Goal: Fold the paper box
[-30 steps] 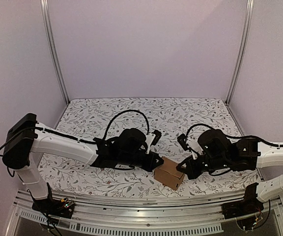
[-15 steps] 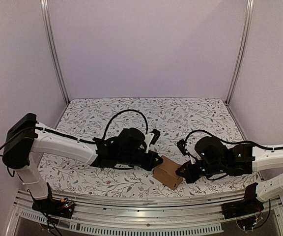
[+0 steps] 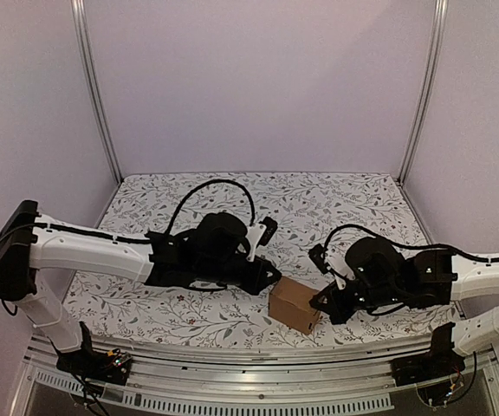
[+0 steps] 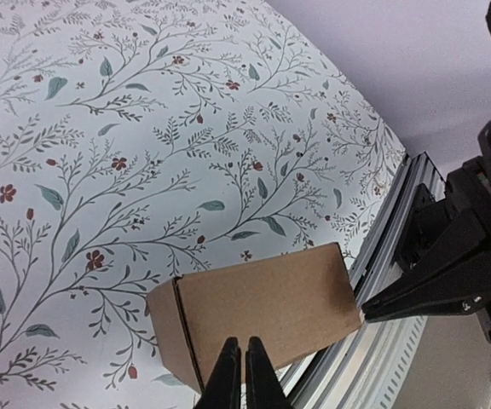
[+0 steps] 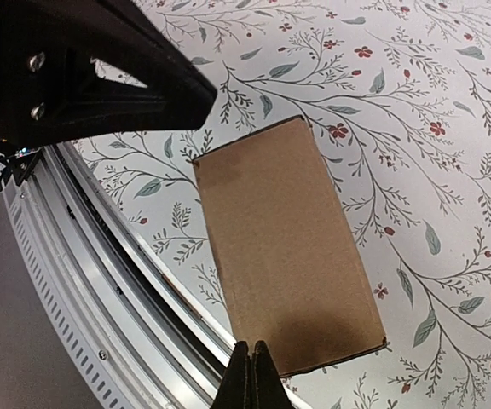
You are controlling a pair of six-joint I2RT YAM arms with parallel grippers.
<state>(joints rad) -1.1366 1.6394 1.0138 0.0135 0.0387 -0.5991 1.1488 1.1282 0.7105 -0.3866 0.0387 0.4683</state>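
At the near edge runs a ribbed aluminium rail (image 3: 258, 400), matte grey with slotted channels. Just beyond it sits the paper box (image 3: 294, 304), plain brown cardboard with a smooth, unprinted skin. It is folded up into a closed block with crisp edges, longer than it is wide, and set at an angle to the rail. It rests on the surface (image 3: 258, 201) near the front and right of centre, between the two arms.

The left claw (image 3: 272, 276), black hard plastic tapering to a wedge, has its fingers pressed together with nothing between them. Its tip is close to the box's upper left corner, but contact cannot be judged. The right claw (image 3: 319, 303), the same dark wedge shape, is likewise pinched closed and empty, its point right at the box's right end.

The surface is covered in a pale sheet printed with thin grey-green sprigs and small red flowers. Behind it stand flat lilac walls (image 3: 258, 87) framed by slim metal posts.
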